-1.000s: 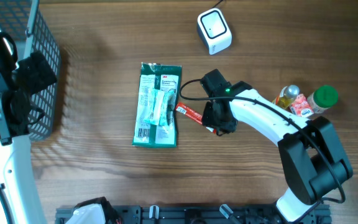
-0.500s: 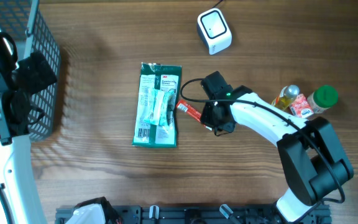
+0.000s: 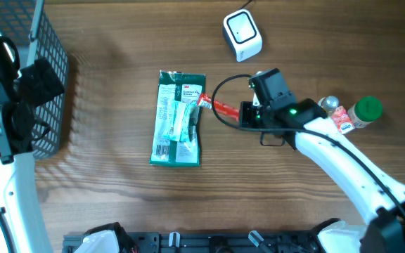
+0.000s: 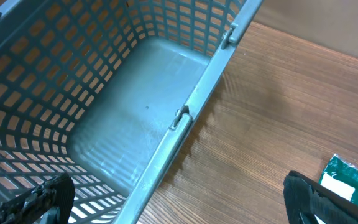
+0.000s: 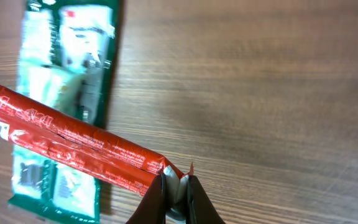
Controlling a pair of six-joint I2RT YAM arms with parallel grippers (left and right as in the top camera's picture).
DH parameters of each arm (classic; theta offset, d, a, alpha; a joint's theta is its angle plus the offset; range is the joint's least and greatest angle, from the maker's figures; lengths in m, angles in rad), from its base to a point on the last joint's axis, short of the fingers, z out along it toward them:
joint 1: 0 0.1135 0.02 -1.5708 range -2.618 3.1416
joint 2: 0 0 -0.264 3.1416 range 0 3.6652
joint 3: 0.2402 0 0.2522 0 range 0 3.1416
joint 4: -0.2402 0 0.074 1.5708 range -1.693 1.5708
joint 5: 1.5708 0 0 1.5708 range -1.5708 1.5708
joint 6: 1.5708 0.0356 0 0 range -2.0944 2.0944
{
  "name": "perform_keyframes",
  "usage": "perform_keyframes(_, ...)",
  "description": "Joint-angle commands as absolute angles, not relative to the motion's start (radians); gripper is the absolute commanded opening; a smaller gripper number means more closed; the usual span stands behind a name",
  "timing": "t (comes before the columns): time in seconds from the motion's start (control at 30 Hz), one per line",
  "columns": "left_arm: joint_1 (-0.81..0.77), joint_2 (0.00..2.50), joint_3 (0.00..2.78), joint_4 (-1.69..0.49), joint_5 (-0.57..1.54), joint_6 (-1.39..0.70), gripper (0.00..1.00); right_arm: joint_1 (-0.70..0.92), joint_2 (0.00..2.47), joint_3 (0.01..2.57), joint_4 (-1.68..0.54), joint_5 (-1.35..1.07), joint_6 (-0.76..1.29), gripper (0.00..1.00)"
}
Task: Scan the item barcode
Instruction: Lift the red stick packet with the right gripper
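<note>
Firmly right claw (image 5: pixel 176 182) pinches red stick (image 5: pixel 67 144), tip over green pack (image 3: pixel 178 119) edge.

The wooden table (image 3: pixel 104 190) carries a green package (image 3: pixel 167 112), a white scanner (image 3: pixel 242 34), a wire basket (image 3: pixel 48 35) and some small bottles (image 3: pixel 368 109).

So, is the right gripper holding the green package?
No, the right gripper is shut on one end of the red stick packet; the green package lies free on the table.

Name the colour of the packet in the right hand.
The packet is red with white print; right wrist view shows it best.
</note>
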State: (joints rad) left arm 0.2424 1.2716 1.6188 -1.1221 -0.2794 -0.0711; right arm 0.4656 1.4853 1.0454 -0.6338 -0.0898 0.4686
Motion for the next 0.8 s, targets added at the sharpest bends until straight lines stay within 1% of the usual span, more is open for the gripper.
perform_keyframes(0.0, 0.246, 1.270, 1.621, -1.119, -0.278, -0.059, 1.00, 0.462, 1.457, 1.051, -0.638, -0.101, 0.417, 0.04)
perform_keyframes(0.1, 0.246, 1.270, 1.621, -1.119, -0.278, -0.059, 1.00, 0.462, 1.457, 1.051, -0.642, -0.102, 0.409, 0.04)
perform_keyframes(0.2, 0.246, 1.270, 1.621, -1.119, -0.278, -0.059, 1.00, 0.462, 1.457, 1.051, -0.643, -0.101, 0.336, 0.04)
perform_keyframes(0.67, 0.246, 1.270, 1.621, -1.119, -0.278, -0.059, 1.00, 0.462, 1.457, 1.051, -0.628, -0.101, 0.340, 0.04)
perform_keyframes(0.77, 0.246, 1.270, 1.621, -1.119, -0.278, -0.059, 1.00, 0.462, 1.457, 1.051, -0.614, -0.101, 0.292, 0.04)
